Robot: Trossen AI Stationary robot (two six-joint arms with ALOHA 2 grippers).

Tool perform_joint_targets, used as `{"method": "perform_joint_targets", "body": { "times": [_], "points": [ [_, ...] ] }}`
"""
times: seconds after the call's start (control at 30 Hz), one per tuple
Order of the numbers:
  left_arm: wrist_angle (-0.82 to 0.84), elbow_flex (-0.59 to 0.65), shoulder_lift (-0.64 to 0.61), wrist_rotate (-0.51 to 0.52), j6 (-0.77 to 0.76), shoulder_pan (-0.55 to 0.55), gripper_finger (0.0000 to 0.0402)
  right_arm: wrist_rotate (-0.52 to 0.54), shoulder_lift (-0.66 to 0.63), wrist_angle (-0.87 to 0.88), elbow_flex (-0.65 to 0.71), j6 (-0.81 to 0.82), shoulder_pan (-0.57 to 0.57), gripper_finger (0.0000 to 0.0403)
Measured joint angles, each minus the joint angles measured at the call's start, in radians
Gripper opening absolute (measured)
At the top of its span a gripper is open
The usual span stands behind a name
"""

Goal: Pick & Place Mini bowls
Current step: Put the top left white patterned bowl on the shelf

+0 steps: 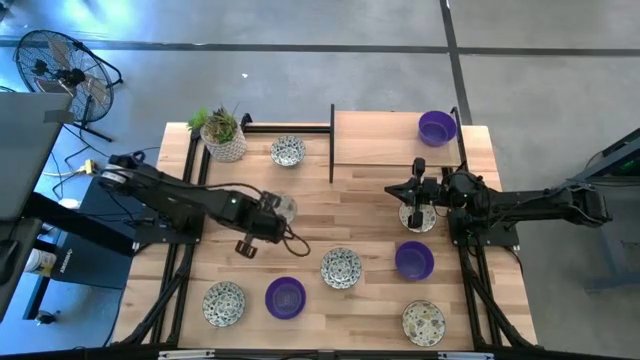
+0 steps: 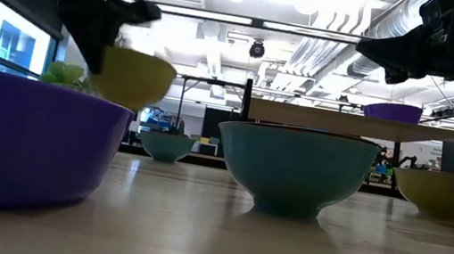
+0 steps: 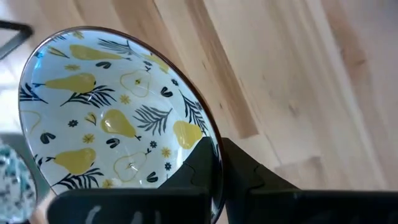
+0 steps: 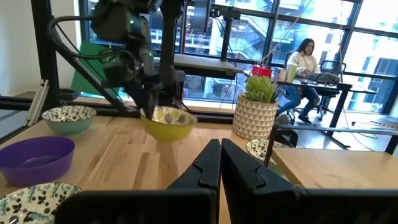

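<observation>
Above open mid-table, the left gripper [image 1: 272, 212] pinches a pear-patterned bowl's [image 3: 112, 118] rim; the right gripper [image 1: 418, 192] is closed, empty. Three purple bowls, six patterned.

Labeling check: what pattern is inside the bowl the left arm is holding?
Yellow pears with dark leaf sprigs on white, inside the held bowl; clearest in the left wrist view.

There are three purple bowls: one on the raised wooden shelf [image 1: 390, 138] at [image 1: 436, 127], one at [image 1: 413, 260] and one at [image 1: 285, 297]. There are six patterned bowls: [image 1: 288, 151], [image 1: 341, 267], [image 1: 223, 303], [image 1: 423, 321], one under the right arm at [image 1: 416, 214], and one held by the left arm at [image 1: 284, 207]. There is one potted plant [image 1: 223, 134]. There are two robot arms, and one fan [image 1: 62, 62] on the floor.
</observation>
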State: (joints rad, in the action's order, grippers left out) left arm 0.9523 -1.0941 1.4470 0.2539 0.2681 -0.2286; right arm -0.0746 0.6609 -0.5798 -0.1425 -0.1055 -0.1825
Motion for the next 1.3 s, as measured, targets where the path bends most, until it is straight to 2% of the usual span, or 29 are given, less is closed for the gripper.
{"method": "perform_joint_targets", "body": {
  "times": [0.17,0.37,0.73,0.83,1.07,1.3],
  "points": [
    [-0.233,0.014,0.038,0.013,0.163,0.069,0.0005,0.0,0.001,-0.001,0.0,0.0,0.0,0.0001],
    [-0.413,0.015,0.118,-0.071,0.308,0.123,0.0005,0.0,0.007,-0.006,0.0,0.003,0.0,0.0001],
    [-0.498,-0.057,0.297,-0.08,0.416,0.132,0.0005,0.008,0.008,-0.008,0.0,0.004,0.0,0.0001],
    [-0.508,-0.073,0.304,-0.08,0.431,0.132,0.0007,0.008,0.007,-0.007,0.0,0.004,0.0,0.0001],
    [-0.505,-0.082,0.304,-0.089,0.413,0.153,0.0042,0.008,0.007,-0.006,0.0,0.004,0.0,0.0001],
    [-0.501,-0.083,0.304,-0.087,0.432,0.177,0.0009,0.008,0.007,-0.005,0.0,0.003,0.0,0.0001]
  ]
}}
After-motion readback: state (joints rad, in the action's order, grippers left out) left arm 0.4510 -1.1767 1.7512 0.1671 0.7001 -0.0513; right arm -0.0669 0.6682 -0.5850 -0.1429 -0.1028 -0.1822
